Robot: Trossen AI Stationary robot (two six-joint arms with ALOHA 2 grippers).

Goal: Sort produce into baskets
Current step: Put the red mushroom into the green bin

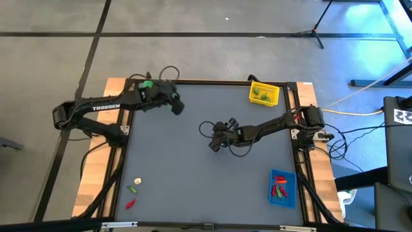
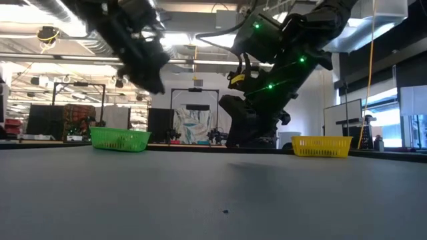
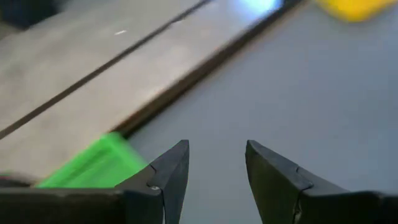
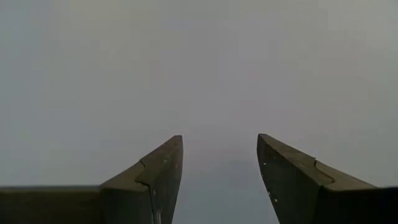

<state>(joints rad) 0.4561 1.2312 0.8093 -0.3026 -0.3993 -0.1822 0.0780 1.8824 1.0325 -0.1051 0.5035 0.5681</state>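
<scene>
The left end effector [image 3: 216, 171] is hanging above the far left part of the dark grey table [image 1: 206, 161], right beside the bright green plastic mesh basket [image 1: 147, 84], which the arm is partly covering in the high view. Its two dark fingers [image 3: 171, 177] are standing apart, with bare table showing in the gap, and they are pinching nothing. In the left wrist view, a corner of the green basket is showing close to these fingers.

The right end effector [image 4: 219, 168] is waiting over the middle of the table, well apart from every basket. Its fingers are also spread wide, and between them only the grey table surface is showing.

The yellow plastic mesh basket [image 1: 264, 93] is sitting at the far right corner of the table and is holding a few small green pieces [image 1: 260, 95]. The blue plastic mesh basket [image 1: 282, 188] is lying near the right front edge, with several small red chili-like pieces [image 1: 279, 189] inside it.

Near the front left corner, three loose toy pieces are lying on the table close to each other: a pale mushroom-like piece [image 1: 137, 182], a small green piece [image 1: 132, 190] and a red chili-like piece [image 1: 130, 203]. They are well apart from all three baskets.
</scene>
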